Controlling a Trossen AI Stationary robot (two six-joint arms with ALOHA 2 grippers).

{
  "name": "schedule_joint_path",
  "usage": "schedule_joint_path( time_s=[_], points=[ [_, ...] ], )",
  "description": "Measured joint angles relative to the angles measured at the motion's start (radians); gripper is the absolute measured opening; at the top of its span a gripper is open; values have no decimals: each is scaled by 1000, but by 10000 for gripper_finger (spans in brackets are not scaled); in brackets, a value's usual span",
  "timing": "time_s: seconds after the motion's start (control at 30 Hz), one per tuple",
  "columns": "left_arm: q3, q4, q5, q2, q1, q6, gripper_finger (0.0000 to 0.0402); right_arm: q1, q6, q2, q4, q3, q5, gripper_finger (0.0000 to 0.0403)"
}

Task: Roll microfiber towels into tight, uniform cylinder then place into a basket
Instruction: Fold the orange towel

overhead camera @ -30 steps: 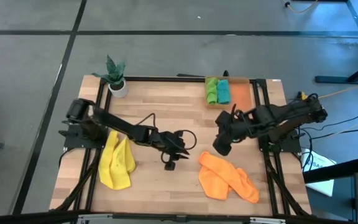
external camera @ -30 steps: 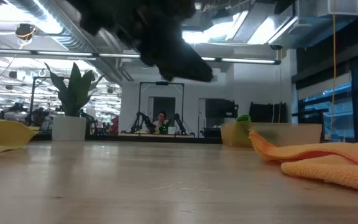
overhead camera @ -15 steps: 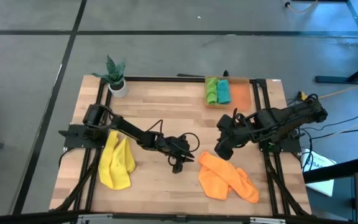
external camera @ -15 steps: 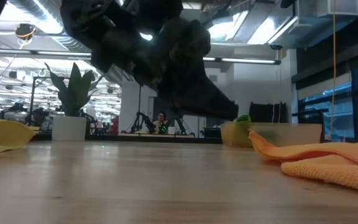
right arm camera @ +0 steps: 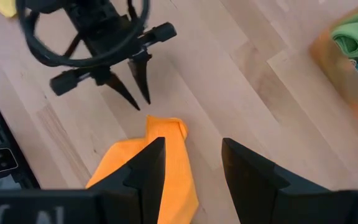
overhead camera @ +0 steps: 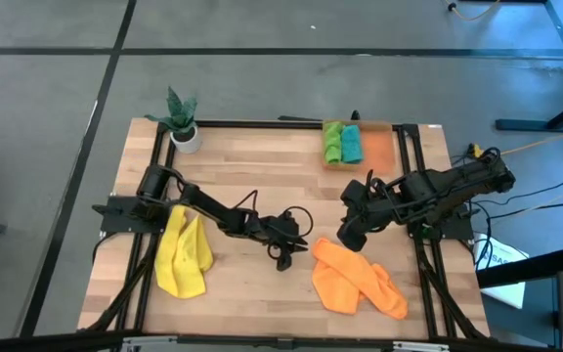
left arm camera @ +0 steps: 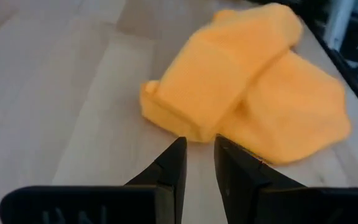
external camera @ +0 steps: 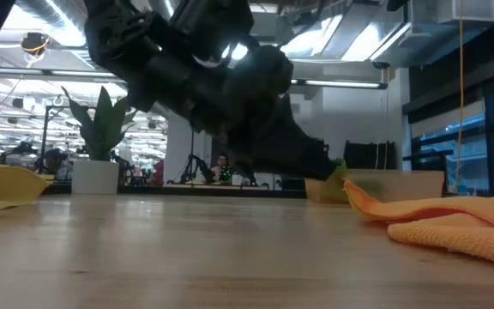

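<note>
A crumpled orange towel [overhead camera: 358,279] lies flat at the near right of the table, and a yellow towel [overhead camera: 184,252] lies at the near left. A green towel [overhead camera: 332,143] and a teal towel [overhead camera: 351,144] sit rolled in the orange basket [overhead camera: 381,147] at the far right. My left gripper [overhead camera: 283,260] is low over the table's middle. Its fingers are a little open and point at the orange towel's left corner [left arm camera: 154,99], just short of it. My right gripper [overhead camera: 348,235] hangs open above that same corner [right arm camera: 165,127] and touches nothing.
A small potted plant [overhead camera: 182,119] stands at the far left corner. Bare wood lies between the two loose towels and in front of the basket. Black frame rails [overhead camera: 421,186] run along the table's left and right sides.
My left gripper has come down toward the table and moved a little right, toward the orange towel's left corner, rolling its wrist as it went. Most of this happened in the first half second. The towels have not moved.
</note>
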Motion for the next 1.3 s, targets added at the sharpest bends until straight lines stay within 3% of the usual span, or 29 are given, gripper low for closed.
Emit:
schedule_joint_path(
  time_s=[0.13, 1.3],
  points=[
    [3, 25, -43, 17, 1, -28, 72, 0, 0, 0, 3, 0, 0, 159],
    [49, 81, -40, 112, -56, -79, 72, 0, -4, 1, 9, 0, 0, 159]
  ],
)
